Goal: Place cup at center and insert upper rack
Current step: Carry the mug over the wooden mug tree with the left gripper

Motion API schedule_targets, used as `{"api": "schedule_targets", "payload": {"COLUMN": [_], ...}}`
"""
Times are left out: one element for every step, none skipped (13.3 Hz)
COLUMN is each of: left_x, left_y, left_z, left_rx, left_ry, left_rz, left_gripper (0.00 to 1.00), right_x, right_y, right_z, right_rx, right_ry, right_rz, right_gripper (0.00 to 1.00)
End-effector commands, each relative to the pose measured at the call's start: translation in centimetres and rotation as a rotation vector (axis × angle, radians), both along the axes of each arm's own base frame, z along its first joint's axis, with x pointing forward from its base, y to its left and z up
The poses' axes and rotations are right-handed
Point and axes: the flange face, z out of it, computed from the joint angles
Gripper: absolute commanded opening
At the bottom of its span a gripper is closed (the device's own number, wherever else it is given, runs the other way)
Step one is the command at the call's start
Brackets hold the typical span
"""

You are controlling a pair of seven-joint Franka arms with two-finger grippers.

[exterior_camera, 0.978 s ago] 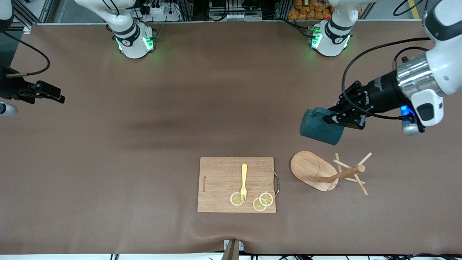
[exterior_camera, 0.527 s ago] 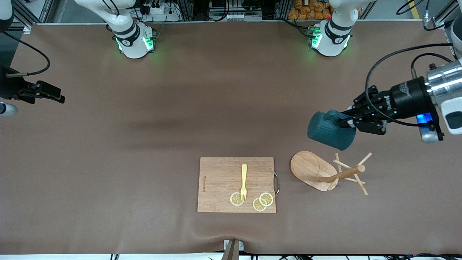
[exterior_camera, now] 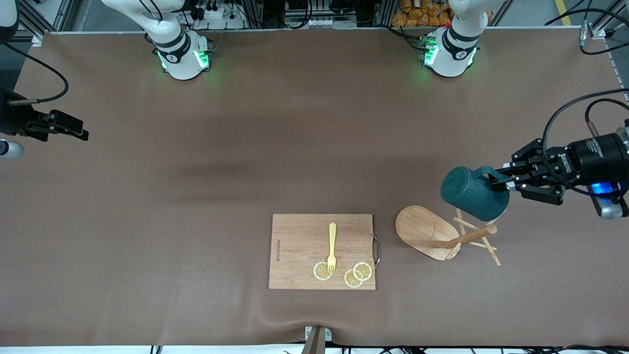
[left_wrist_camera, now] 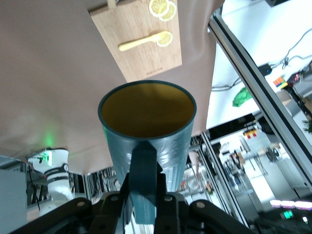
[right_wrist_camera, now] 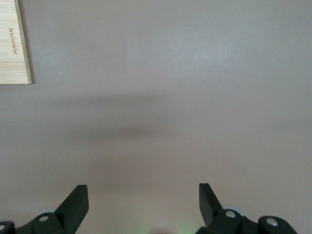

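My left gripper (exterior_camera: 502, 185) is shut on the loop handle of the dark teal ribbed cup (exterior_camera: 472, 193) and holds it in the air, tipped sideways, over the pegs of the upper rack. In the left wrist view the cup (left_wrist_camera: 146, 129) shows its tan-yellow inside, and my left gripper (left_wrist_camera: 145, 197) clamps the handle. The upper rack (exterior_camera: 426, 230), a light wooden mug tree, stands upright on the table, its post (exterior_camera: 469, 236) pointing up. My right gripper (exterior_camera: 73, 131) waits open and empty at the right arm's end; it also shows in the right wrist view (right_wrist_camera: 144, 195).
A rectangular wooden cutting board (exterior_camera: 300, 236) lies beside the rack, toward the right arm's end, with a yellow fork (exterior_camera: 332, 246) and lemon slices (exterior_camera: 357, 274) on it. The board (left_wrist_camera: 141, 56) also shows in the left wrist view. Brown mat covers the table.
My left gripper has carried the cup toward the left arm's end of the table and from beside the rack's base to over its pegs. The right arm has not moved.
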Motion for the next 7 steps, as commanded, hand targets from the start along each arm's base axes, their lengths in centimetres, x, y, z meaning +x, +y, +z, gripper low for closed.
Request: {"api": "schedule_targets", "payload": {"left_x": [1.4, 1.8, 2.1, 2.3, 2.7, 2.9, 2.8], "left_y": [1.2, 1.5, 1.7, 1.8, 1.8, 1.7, 0.8], "left_z": [-3.0, -4.1, -5.3, -6.4, -7.9, -9.1, -9.7], "left_rx": [-0.104, -0.138, -0.153, -0.161, -0.172, -0.181, -0.183], "left_ry": [-0.012, -0.016, -0.017, -0.010, 0.008, 0.025, 0.036], "left_rz": [-0.020, -0.022, -0.030, -0.033, -0.035, -0.037, -0.050], "left_gripper": [0.00, 0.00, 0.00, 0.00, 0.00, 0.00, 0.00], "right_x": [-0.1, 0.0, -0.1, -0.1, -0.1, -0.1, -0.1], "right_y": [0.2, 0.2, 0.2, 0.2, 0.2, 0.2, 0.2], "right_z": [0.2, 0.3, 0.2, 0.2, 0.2, 0.2, 0.2], "right_rx": [0.013, 0.013, 0.013, 0.013, 0.013, 0.013, 0.013], "right_ry": [-0.004, -0.006, -0.004, -0.004, -0.004, -0.004, -0.004], "right_rz": [0.000, -0.002, 0.000, -0.002, -0.002, -0.002, -0.002], "right_gripper": [1.00, 1.00, 1.00, 1.00, 1.00, 1.00, 1.00]}}
